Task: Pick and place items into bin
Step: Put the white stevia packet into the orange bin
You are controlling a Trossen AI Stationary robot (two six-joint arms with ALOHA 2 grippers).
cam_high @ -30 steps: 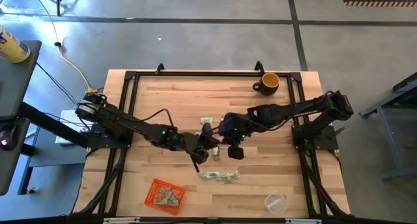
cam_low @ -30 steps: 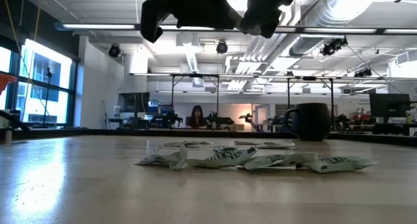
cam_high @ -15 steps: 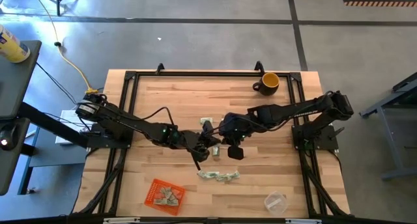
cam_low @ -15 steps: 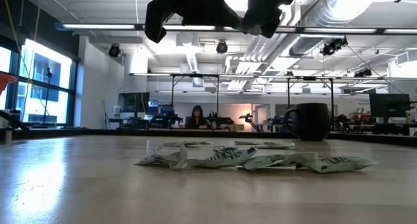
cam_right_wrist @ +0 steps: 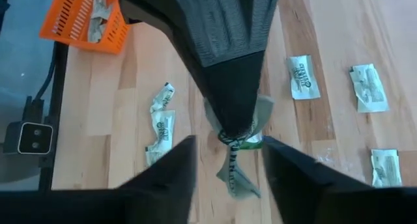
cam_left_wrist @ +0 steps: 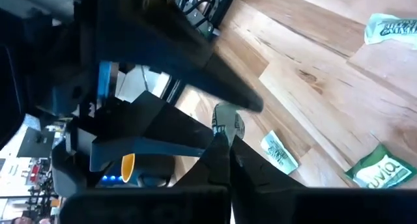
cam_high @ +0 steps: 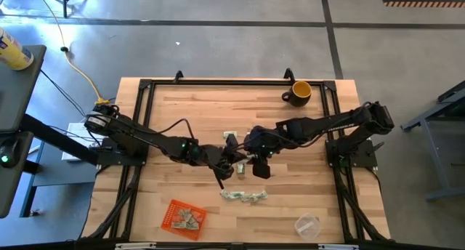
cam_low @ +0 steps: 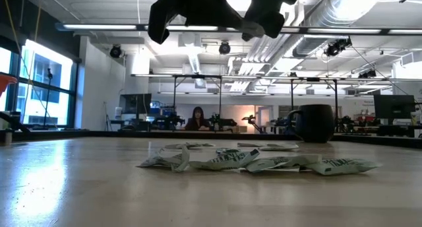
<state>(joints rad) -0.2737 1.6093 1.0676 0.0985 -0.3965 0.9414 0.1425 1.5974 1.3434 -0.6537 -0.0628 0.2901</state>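
high view: both arms meet over the middle of the wooden table (cam_high: 305, 199). the left gripper (cam_high: 231, 163) and right gripper (cam_high: 247, 152) are almost touching. a cluster of sweetener packets (cam_high: 243, 196) lies just nearer the front edge, and one more packet (cam_high: 230, 136) lies behind the grippers. the orange bin (cam_high: 173, 204) sits well apart at the front left, with some packets already inside.

low view: the loose packets lie flat in a row on the wood. the grippers hang dark above them, clear of the surface, and which is which is unclear here.

left wrist view: the left claw is pinched tight on a crumpled held packet (cam_left_wrist: 229, 120), lifted off the table.

right wrist view: the right claw's fingers (cam_right_wrist: 169, 185) stand spread on either side of that same held packet, not touching it. the left claw clamps it from above.

handling: the packet looks light, soft and limp, and it crumples readily. it is best nipped by an edge or across the middle, and it would probably slip from a loose pinch.

against the picture a second ago: the right wrist has stayed where it was. the packets on the table and the bin lie as they did.
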